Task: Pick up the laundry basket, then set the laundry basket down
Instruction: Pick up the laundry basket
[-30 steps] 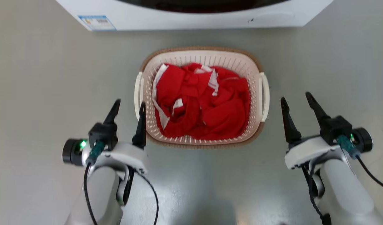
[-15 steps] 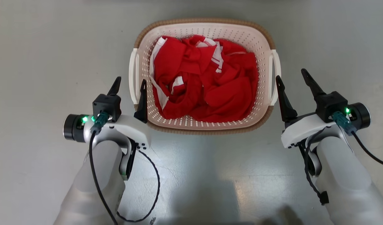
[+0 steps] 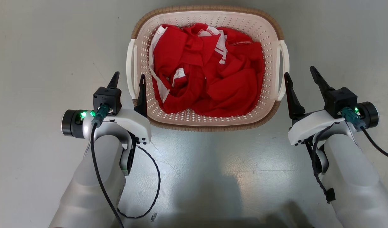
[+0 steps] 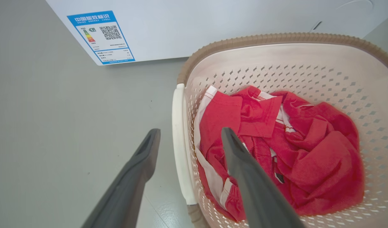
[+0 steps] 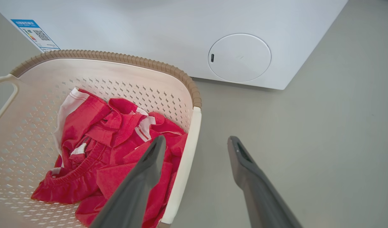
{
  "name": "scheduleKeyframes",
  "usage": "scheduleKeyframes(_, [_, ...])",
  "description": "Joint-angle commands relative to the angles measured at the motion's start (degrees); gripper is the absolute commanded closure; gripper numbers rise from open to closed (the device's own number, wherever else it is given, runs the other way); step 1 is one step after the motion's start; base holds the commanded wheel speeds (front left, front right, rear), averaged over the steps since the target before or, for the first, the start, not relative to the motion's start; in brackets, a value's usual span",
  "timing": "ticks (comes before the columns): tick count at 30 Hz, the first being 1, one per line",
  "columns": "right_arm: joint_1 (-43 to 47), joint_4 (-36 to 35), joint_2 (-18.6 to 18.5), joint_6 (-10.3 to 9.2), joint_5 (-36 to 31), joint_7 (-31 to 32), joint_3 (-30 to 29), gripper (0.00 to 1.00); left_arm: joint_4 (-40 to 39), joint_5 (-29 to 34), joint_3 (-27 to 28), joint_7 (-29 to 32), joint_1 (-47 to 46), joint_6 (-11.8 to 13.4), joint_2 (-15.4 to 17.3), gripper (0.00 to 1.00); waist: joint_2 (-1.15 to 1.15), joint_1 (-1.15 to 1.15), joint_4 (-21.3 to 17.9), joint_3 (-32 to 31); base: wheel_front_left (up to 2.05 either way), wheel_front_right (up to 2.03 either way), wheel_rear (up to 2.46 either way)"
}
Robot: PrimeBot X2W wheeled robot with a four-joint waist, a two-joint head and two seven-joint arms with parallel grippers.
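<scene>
Two tools stand with their fingers spread wide, and neither pinches anything. The left tool (image 3: 129, 75) straddles the white left loop handle (image 4: 181, 148) of the laundry basket (image 3: 206, 8), with one finger outside over the floor and the other inside the rim above the clothing. The right tool (image 3: 299, 71) is at the right loop handle (image 3: 284, 68). In the right wrist view that handle runs between its fingers, but I cannot tell whether the inner finger is inside the rim.

The basket is cream-white perforated plastic with a brown woven-look rim. It sits on the grey floor (image 3: 39, 47) between the two tools and holds a crumpled heap of red clothing (image 3: 213, 82) with white trim, which covers most of its bottom.

Beyond the far rim stands a white washer (image 5: 149, 25) with a round cover (image 5: 240, 58) low on its front. Near one lower corner is a blue-bordered energy label (image 4: 100, 37) headed 中国能效标识, with a QR code. Its smaller print is too small to read.
</scene>
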Motion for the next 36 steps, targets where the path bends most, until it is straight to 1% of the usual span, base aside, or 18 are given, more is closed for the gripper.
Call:
scheduleKeyframes(1, [0.71, -0.46, 0.62, 0.18, 0.59, -0.71, 1.04, 0.0, -0.31, -0.28, 1.21, -0.28, 0.07, 0.26, 1.43, 0.0, 0.0, 0.0, -0.02, 0.2, 0.0, 0.0, 0.0])
scheduleKeyframes(7, [-0.03, 0.0, 0.62, 0.18, 1.49, -0.71, 1.28, 0.0, 0.52, -0.33, 0.74, -0.28, -0.8, 0.34, 1.43, 0.0, 0.0, 0.0, -0.07, 1.36, 0.0, 0.0, 0.0])
scheduleKeyframes(17, [-0.98, 1.59, 0.62, 0.18, 3.65, -0.71, 2.73, 0.0, 1.63, -0.65, -0.13, -0.28, -2.4, 1.76, 1.43, 0.0, 0.0, 0.0, 0.26, 3.21, 0.0, 0.0, 0.0])
scheduleKeyframes(30, [-1.75, 2.61, 0.62, 0.18, 5.24, -0.71, 4.55, 0.0, 3.42, -1.82, -1.04, -0.28, -3.86, 2.19, 1.43, 0.0, 0.0, 0.0, 0.28, 5.14, 0.0, 0.0, 0.0])
scheduleKeyframes(36, [-2.0, 3.08, 0.62, 0.18, 7.2, -0.71, 5.65, 0.0, 4.43, -2.08, -1.58, -0.28, -4.57, 2.16, 1.43, 0.0, 0.0, 0.0, 0.36, 5.8, 0.0, 0.0, 0.0])
